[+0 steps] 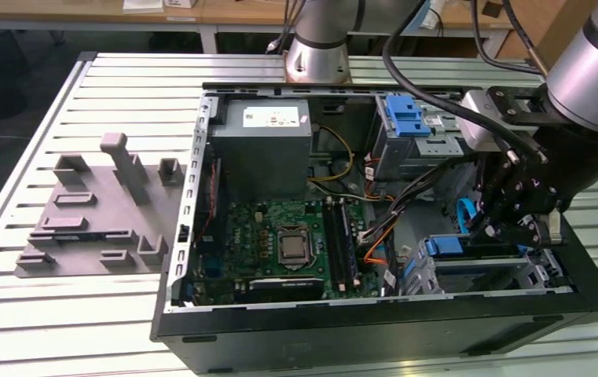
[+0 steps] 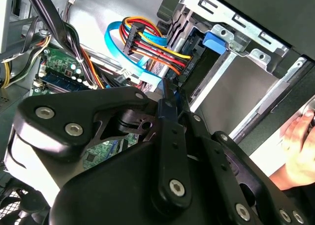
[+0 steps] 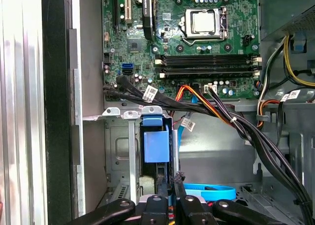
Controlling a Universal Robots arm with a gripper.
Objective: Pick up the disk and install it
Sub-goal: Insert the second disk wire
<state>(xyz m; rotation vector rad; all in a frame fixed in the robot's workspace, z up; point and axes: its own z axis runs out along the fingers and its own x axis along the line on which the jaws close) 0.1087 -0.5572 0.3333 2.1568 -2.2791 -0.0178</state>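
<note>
We saw the hand (image 3: 170, 193) with its fingers together, pinching the disk's (image 3: 156, 148) blue bracket edge. It hung pointing down inside the computer case (image 1: 383, 330), over the drive cage (image 1: 534, 271).

Setting: robotics lab or test workshop. Evidence: slatted aluminium bench (image 1: 89, 86) of extruded profiles, robot arm base (image 1: 320, 47) bolted at its far edge. Open desktop computer case (image 1: 383, 322) lies on its side on the bench, motherboard (image 1: 277, 243) and cabling exposed. Grey fixture block (image 1: 100, 212) with slots and posts sits on the exterior view's left. Wooden desks (image 1: 225, 12) with papers stand behind, cables trailing down.
</note>
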